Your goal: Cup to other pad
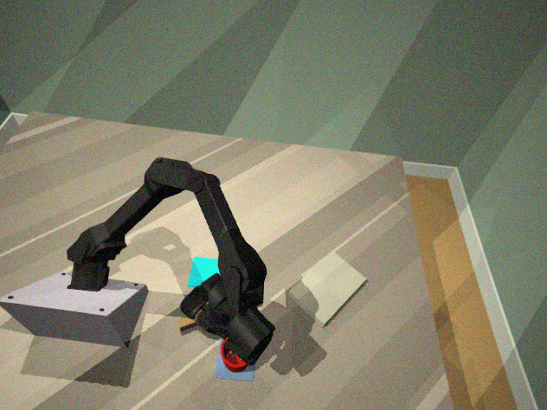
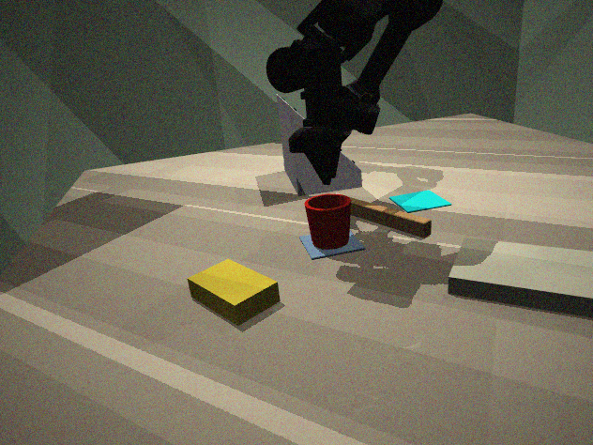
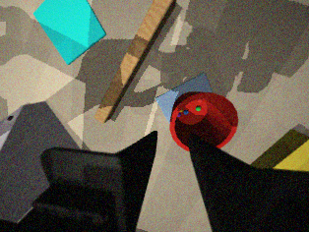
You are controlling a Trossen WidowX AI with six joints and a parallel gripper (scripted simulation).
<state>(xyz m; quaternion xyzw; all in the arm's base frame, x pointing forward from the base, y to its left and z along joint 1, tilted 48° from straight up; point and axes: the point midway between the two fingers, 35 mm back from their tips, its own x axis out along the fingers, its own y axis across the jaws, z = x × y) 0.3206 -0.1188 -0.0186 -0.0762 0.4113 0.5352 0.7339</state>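
The red cup (image 1: 234, 365) (image 2: 328, 223) (image 3: 227, 120) stands upright on the blue pad (image 1: 223, 374) (image 2: 311, 252) (image 3: 198, 83). Several small marbles (image 1: 230, 353) (image 3: 186, 112) lie inside it. The other pad (image 1: 203, 269) (image 2: 420, 200) (image 3: 69, 29) is cyan and bare where it shows; the arm partly hides it in the top view. My gripper (image 2: 327, 180) (image 3: 172, 137) points down, above and to the base side of the cup. Its fingers are partly open with nothing between them. In the wrist view the right fingertip overlaps the cup's near rim. The fingers are hidden in the top view.
A wooden bar (image 1: 187, 323) (image 2: 392, 218) (image 3: 129, 66) lies between the two pads. A thick pale slab (image 1: 337, 282) (image 2: 531, 263) lies to one side. A yellow block (image 2: 233, 283) (image 3: 296, 159) sits near the cup. The arm's grey base (image 1: 73, 324) (image 2: 306, 175) (image 3: 39, 147) stands behind.
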